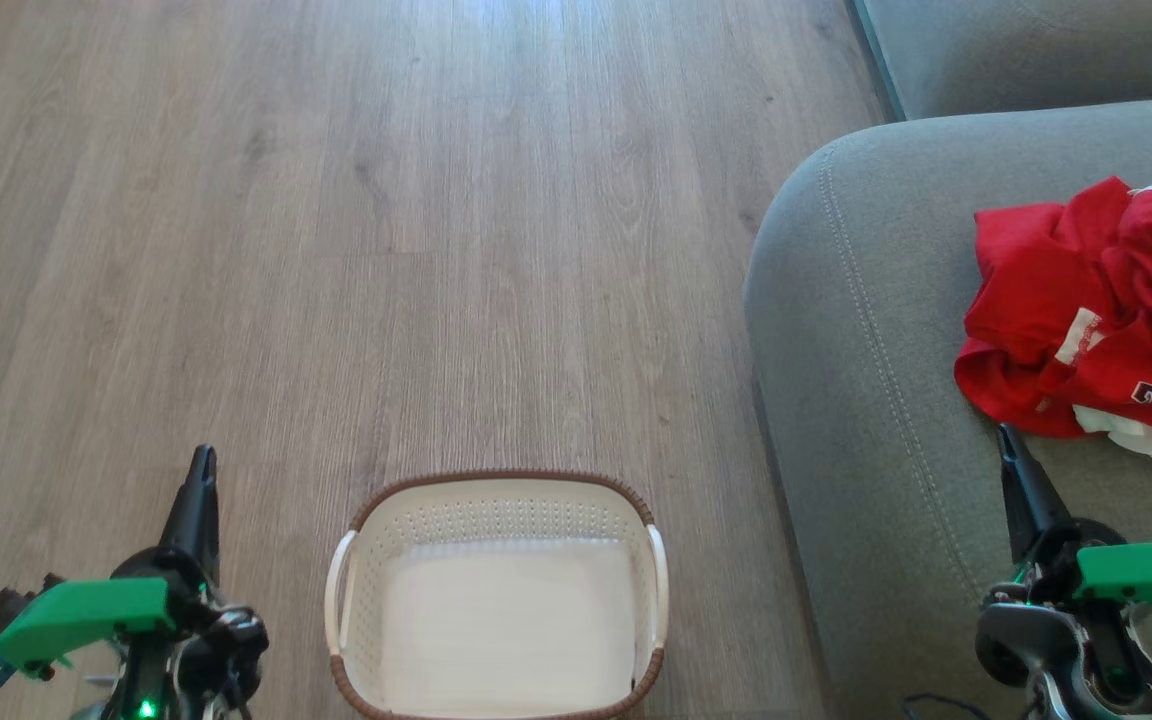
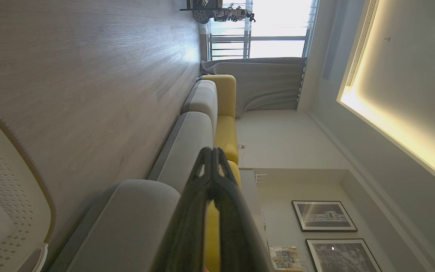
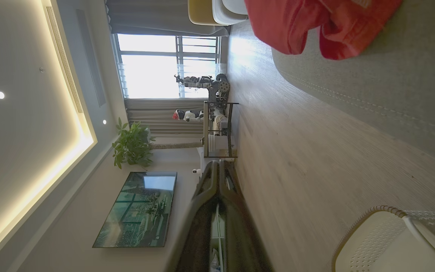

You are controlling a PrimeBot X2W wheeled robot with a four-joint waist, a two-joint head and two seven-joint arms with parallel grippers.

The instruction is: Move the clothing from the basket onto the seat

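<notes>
Red-and-white clothing (image 1: pixel 1066 290) lies crumpled on grey seat (image 1: pixel 866 400); left claw (image 1: pixel 202 462) and right claw (image 1: pixel 1009 440) closed, empty.

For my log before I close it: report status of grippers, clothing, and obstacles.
Left gripper and right gripper shut, holding nothing. Clothing heaped on seat. Basket empty. No obstacle seen.

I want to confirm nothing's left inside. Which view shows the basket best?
The head view: it looks down into the basket, nearly whole, its floor bare. Each wrist view catches one corner of rim and perforated wall.
</notes>
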